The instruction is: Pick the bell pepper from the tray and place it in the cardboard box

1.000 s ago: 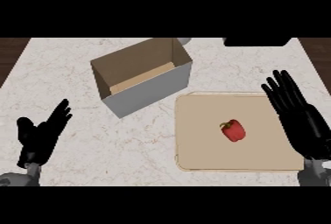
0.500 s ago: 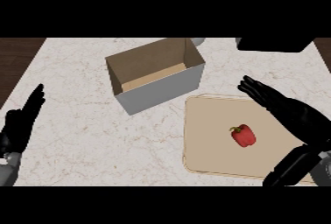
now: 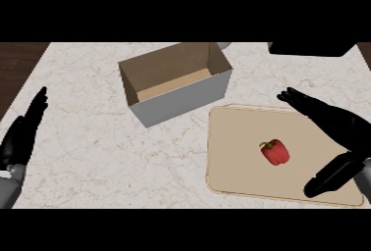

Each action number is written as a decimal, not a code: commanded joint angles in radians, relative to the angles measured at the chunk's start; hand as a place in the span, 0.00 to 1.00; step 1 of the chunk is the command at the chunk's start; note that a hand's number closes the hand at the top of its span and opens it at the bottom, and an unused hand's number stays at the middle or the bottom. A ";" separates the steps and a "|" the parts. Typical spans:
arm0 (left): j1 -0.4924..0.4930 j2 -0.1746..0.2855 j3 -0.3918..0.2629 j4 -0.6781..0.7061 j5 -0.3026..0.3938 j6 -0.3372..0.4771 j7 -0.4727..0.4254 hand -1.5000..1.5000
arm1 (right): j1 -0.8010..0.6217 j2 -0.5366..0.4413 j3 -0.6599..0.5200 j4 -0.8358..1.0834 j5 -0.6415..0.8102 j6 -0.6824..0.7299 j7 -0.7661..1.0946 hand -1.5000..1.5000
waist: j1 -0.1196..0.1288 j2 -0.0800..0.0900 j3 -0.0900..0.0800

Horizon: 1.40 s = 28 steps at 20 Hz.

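One bell pepper (image 3: 275,152) lying mid-tray, one tray (image 3: 235,147), one open-topped cardboard box (image 3: 190,101) just beside its upper-left corner, two hands, right hand (image 3: 339,123) spread wide near pepper, holding nothing, left hand (image 3: 23,132) straight-fingered at left edge, empty.

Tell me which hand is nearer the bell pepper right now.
Right. The right hand is open over the tray's right side, just right of the bell pepper, not touching it. The left hand rests open at the counter's left edge, left of the cardboard box.
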 commanded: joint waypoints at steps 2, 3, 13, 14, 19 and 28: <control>-0.033 -0.011 -0.002 0.003 -0.017 0.020 0.014 0.50 | -0.092 -0.115 0.016 0.050 0.218 0.051 -0.237 0.00 | 0.004 0.000 -0.002; -0.016 -0.027 -0.019 0.017 -0.021 0.015 0.005 0.50 | -0.116 -0.138 0.040 0.040 0.263 0.034 -0.259 0.00 | 0.006 -0.001 -0.005; -0.036 -0.046 -0.028 0.028 -0.058 0.042 0.024 0.50 | -0.214 -0.237 0.342 0.204 0.699 -0.262 -0.482 0.00 | 0.006 -0.009 -0.010; -0.039 -0.010 -0.007 0.027 -0.039 0.004 0.021 0.50 | -0.202 -0.275 0.346 0.254 0.717 -0.281 -0.540 0.00 | 0.003 -0.009 -0.010; 0.014 -0.070 -0.022 0.039 -0.071 0.053 -0.027 0.50 | -0.310 -0.144 0.462 0.448 0.832 -0.386 -0.549 0.00 | 0.000 -0.013 -0.012; 0.018 -0.040 0.040 0.037 -0.069 0.009 -0.011 0.50 | -0.423 0.016 0.481 0.754 0.922 -0.529 -0.636 0.00 | -0.034 -0.023 -0.013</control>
